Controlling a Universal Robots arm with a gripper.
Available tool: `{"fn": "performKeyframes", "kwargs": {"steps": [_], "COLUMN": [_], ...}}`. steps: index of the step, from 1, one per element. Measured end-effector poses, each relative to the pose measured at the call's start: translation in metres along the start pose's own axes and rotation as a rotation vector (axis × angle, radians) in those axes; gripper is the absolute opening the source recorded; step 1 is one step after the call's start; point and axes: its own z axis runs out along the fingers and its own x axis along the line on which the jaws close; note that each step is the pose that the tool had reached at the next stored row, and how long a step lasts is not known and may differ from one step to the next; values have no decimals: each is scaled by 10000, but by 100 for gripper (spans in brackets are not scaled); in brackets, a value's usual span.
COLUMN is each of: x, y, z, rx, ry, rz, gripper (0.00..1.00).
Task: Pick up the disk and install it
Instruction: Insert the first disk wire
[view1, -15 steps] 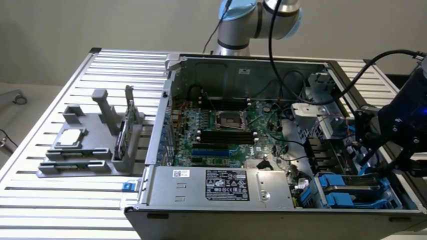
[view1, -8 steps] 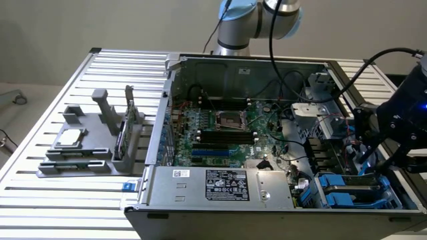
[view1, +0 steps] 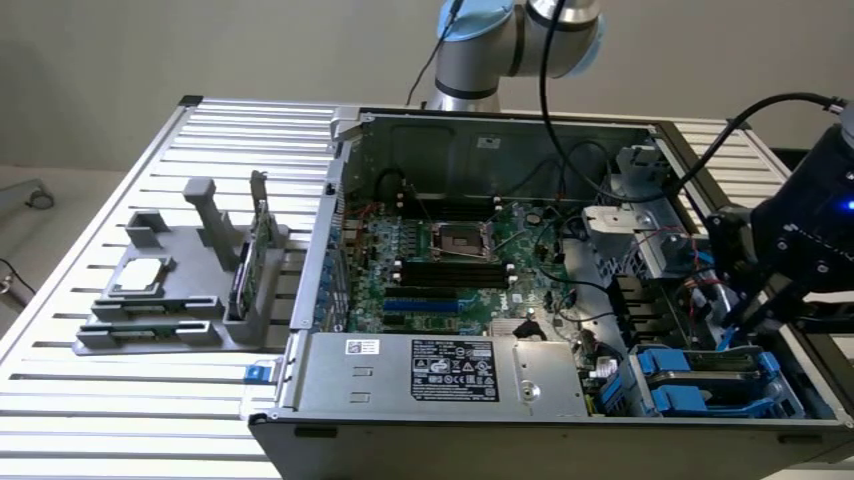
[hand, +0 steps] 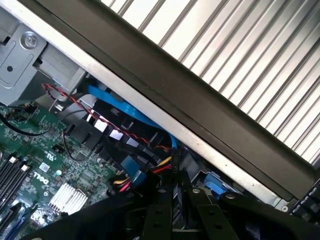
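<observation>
Seen from the exterior view, the gripper (view1: 761, 320) hangs just behind the disk (view1: 701, 375); the wrist view shows its fingers (hand: 162, 215) nearly pressed together.

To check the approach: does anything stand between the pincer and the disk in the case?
A blue cable does. The pincer hangs just behind the blue-framed disk in a corner of the case. The blue cable runs into the pincer's fingers.

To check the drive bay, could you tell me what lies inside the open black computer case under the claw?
There sit bright blue plastic drive carriers with silver-grey metal between them. The black claw covers what lies directly beneath it.
</observation>
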Motion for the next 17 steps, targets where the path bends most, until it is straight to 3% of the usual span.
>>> {"fn": "performKeyframes", "kwargs": {"steps": [10,12,17], "x": [10,11,9], "y": [22,21,23], "z": [-4,-3,-3], "rx": [377,406,411], "ry": [268,291,295], "rz": [226,380,411], "gripper": [17,17,17]}}
